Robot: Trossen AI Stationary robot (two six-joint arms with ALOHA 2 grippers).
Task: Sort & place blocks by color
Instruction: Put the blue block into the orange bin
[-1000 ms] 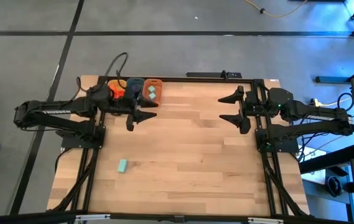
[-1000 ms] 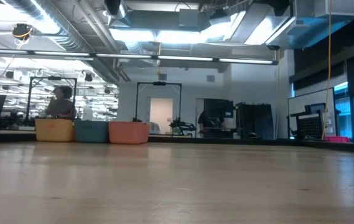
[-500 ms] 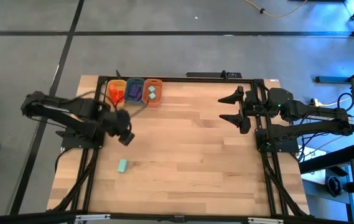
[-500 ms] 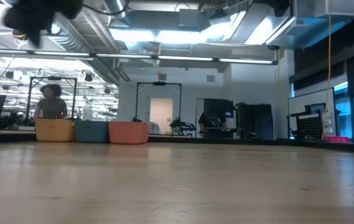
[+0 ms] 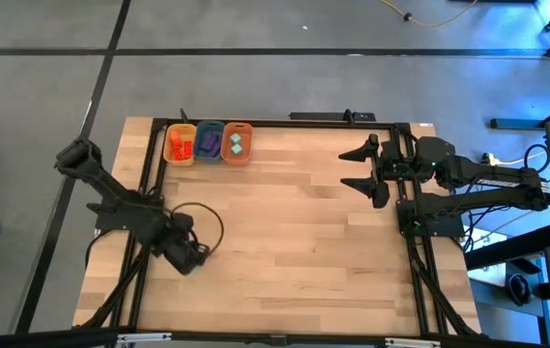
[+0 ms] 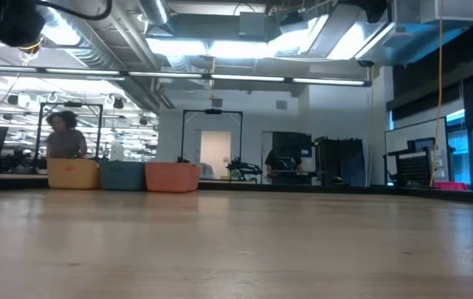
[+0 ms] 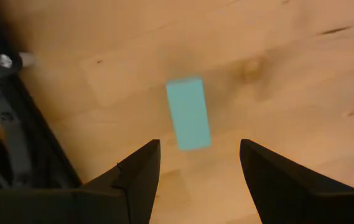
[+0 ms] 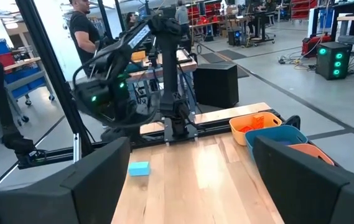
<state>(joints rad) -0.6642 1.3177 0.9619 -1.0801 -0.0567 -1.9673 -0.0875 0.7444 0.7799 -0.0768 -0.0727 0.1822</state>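
A mint-teal block lies flat on the wooden table near its left edge; it also shows in the right wrist view. My left gripper hangs above it, pointing down, open, with one finger on either side of the block's near end and not touching it. In the high view my left gripper hides the block. My right gripper is open and empty at the table's far right.
Three tubs stand in a row at the far left edge: yellow with orange-red blocks, blue with purple blocks, orange with mint blocks. A black frame rail runs beside the block. A person is behind the table.
My left gripper has swung from the tubs at the far left toward the table's near edge and now stands over the mint block, pointing down. The block has stayed where it was.
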